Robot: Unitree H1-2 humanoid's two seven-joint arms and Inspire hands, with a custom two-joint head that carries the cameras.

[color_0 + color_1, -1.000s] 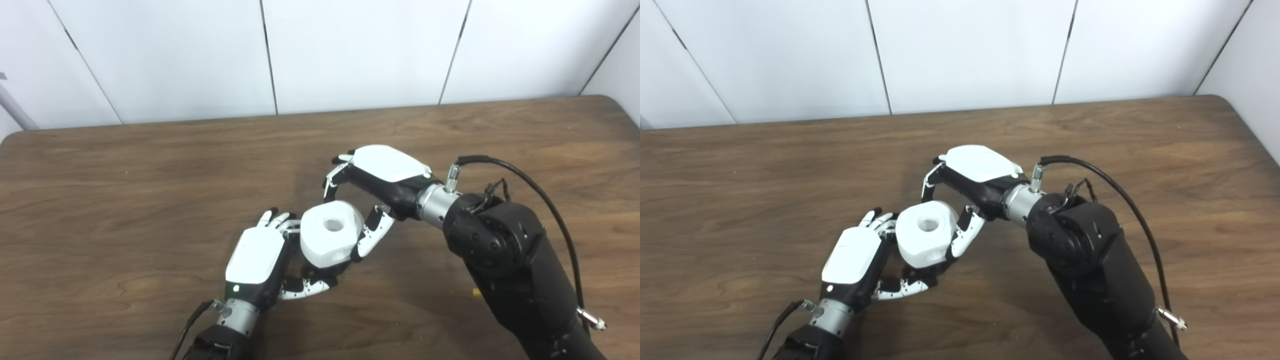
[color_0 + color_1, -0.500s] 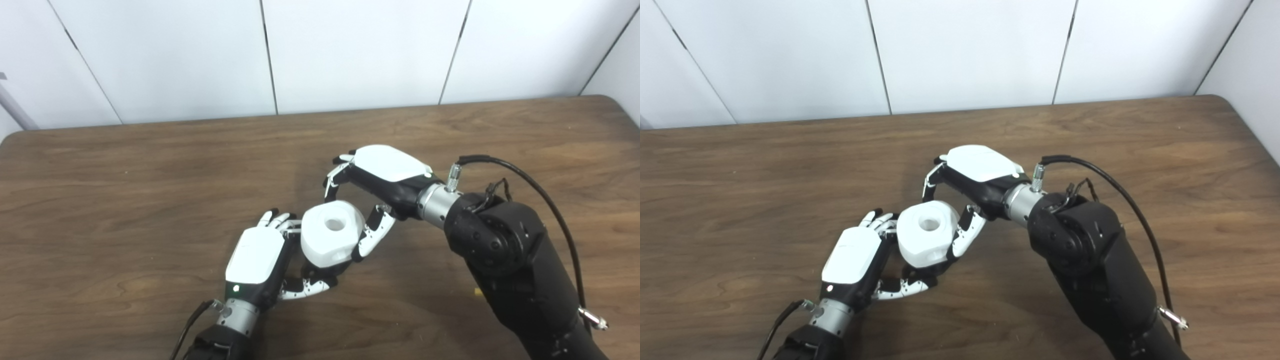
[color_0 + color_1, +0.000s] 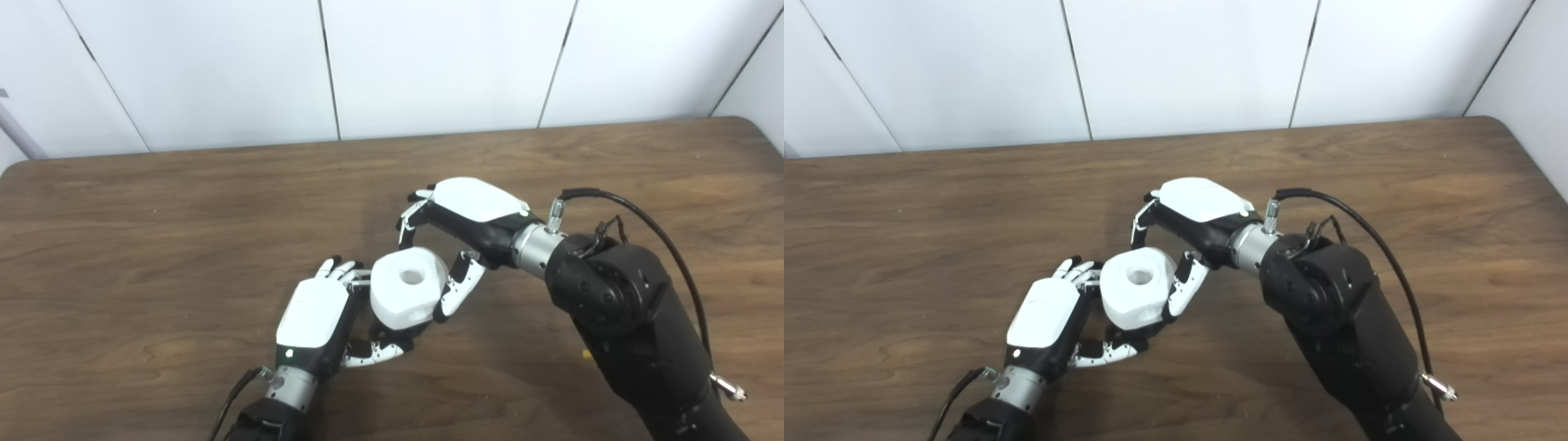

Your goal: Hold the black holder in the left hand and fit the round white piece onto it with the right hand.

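Right hand (image 3: 456, 236) grips white piece (image 3: 407, 294) — left hand (image 3: 318, 318) beneath

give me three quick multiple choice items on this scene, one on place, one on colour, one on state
1. Where is the round white piece?
A. between the two hands
B. at the table's far edge
C. on the floor

2. What colour is the table?
A. white
B. brown wood
C. green

3. What is the left robot hand doing?
A. lying flat and open
B. out of view
C. curled under the piece

Answers: 1 A, the right robot hand flanks its other side. 2 B, wood grain shows. 3 C, its fingers wrap something dark beneath, probably the black holder.
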